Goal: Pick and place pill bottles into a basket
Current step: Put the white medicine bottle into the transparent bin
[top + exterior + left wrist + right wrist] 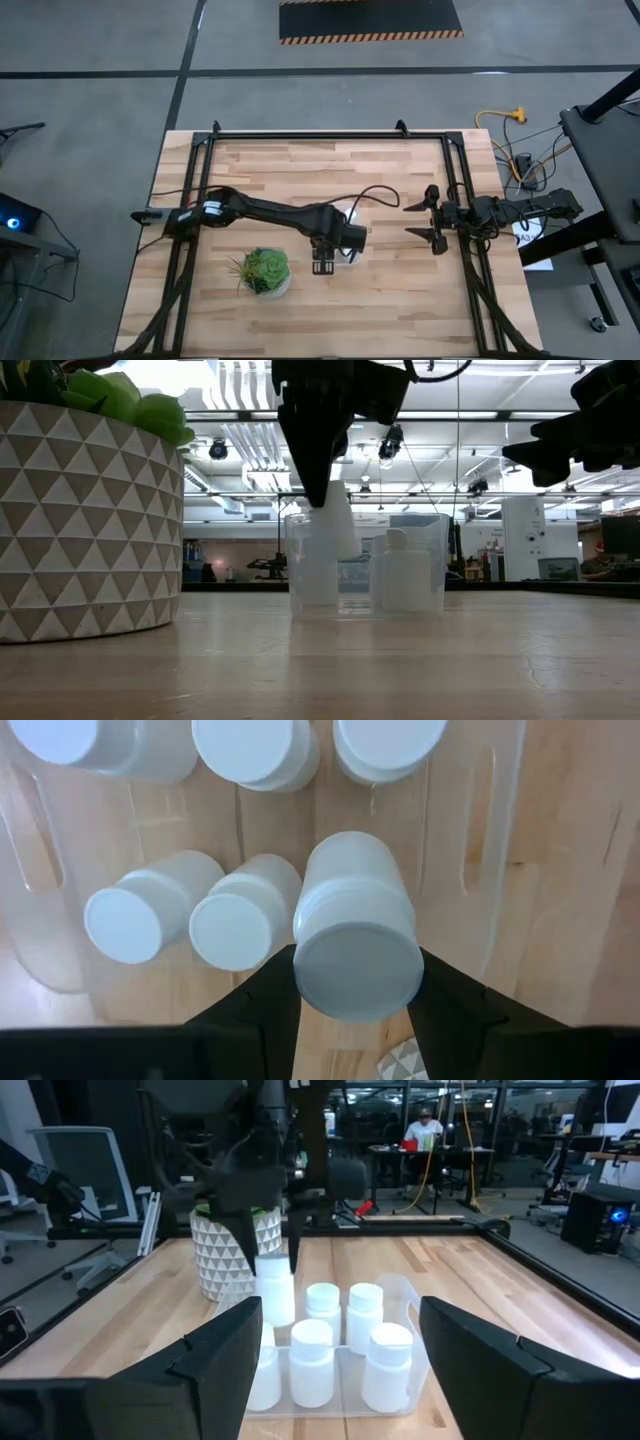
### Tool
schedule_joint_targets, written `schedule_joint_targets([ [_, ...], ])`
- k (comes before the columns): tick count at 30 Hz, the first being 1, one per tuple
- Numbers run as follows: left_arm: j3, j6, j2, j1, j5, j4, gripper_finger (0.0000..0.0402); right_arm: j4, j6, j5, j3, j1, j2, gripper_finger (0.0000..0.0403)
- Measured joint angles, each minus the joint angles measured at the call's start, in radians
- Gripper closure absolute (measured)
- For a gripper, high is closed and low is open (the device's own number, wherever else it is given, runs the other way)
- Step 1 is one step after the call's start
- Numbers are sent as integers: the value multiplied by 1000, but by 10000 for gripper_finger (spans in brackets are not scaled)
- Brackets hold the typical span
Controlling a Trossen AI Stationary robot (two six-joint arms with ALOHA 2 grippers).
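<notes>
The pill bottle [355, 945] at work here is pinched by its cap end between the two dark fingers of the left claw [357, 982], which hangs over the clear basket [495, 870] near the middle of the table; the bottle hangs above the last free spot, apparently not yet set down. It looks light, rigid and smooth-sided, so a modest squeeze across the cap or shoulder should do, though slick plastic may twist if gripped off-centre. Below and beside it, five more bottles [235, 920] already stand in the basket in two rows, close together, leaving little room. The thin see-through basket probably slides easily if bumped. A potted plant [266, 270] stands just beside the left arm. The right claw [428, 222] waits with fingers spread, well apart near the table's right edge.
</notes>
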Motion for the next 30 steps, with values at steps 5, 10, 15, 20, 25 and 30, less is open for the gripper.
schedule_joint_targets([
  [5,-68,-3,0,0,1,18,264,0,-1,0,0,0,1,142],
  [10,-156,-3,-1,0,1,44,264,0,-1,0,0,0,1,142],
  [15,-198,-6,-5,-3,14,58,264,0,0,0,0,0,1,142],
  [20,-198,-9,-5,-3,24,72,264,0,1,0,0,0,1,142],
  [25,-198,-11,-6,-3,26,75,264,0,0,0,0,0,1,142],
  [30,-200,-14,-4,-3,30,90,177,0,-1,0,0,0,1,142],
])
